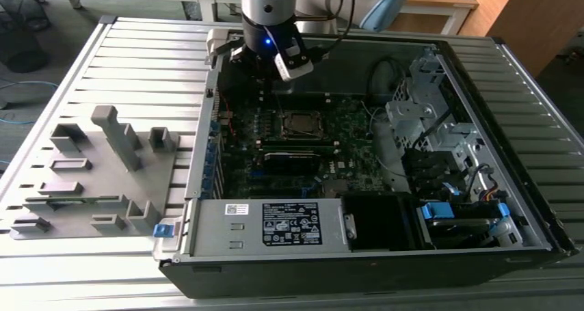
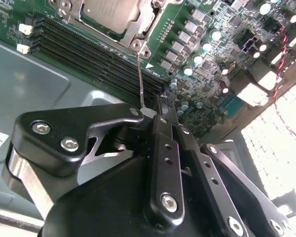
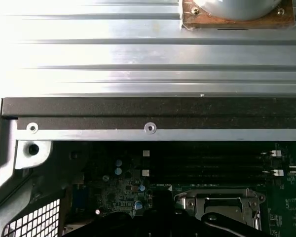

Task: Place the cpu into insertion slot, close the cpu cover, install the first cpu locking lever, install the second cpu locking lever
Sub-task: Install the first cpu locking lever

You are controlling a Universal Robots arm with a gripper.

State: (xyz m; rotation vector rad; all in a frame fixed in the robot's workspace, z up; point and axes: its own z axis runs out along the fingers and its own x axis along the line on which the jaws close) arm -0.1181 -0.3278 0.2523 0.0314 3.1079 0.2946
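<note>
The cpu (image 2: pixel 108 12) lies flat in the insertion slot (image 1: pixel 299 124) on the green motherboard, its dull silver top showing. The silvery cpu cover (image 2: pixel 135 37) is down around it, and also shows in the first wrist view as the cpu cover (image 3: pixel 219 201). A thin wire locking lever (image 2: pixel 139 79) runs from the socket corner to my fingertips. My gripper (image 2: pixel 160 106) is shut, with the lever's end right at its tip; I cannot tell whether the wire is pinched. In the exterior view the gripper (image 1: pixel 262 77) hangs inside the case, just behind the socket.
The open computer case (image 1: pixel 196 188) lies on a slatted metal table. Long black memory slots (image 2: pixel 89 54) run beside the socket. A power supply (image 1: pixel 273 225) fills the case front and a drive cage (image 1: pixel 429 113) its right. A grey fixture tray (image 1: pixel 91 174) stands at the exterior view's left.
</note>
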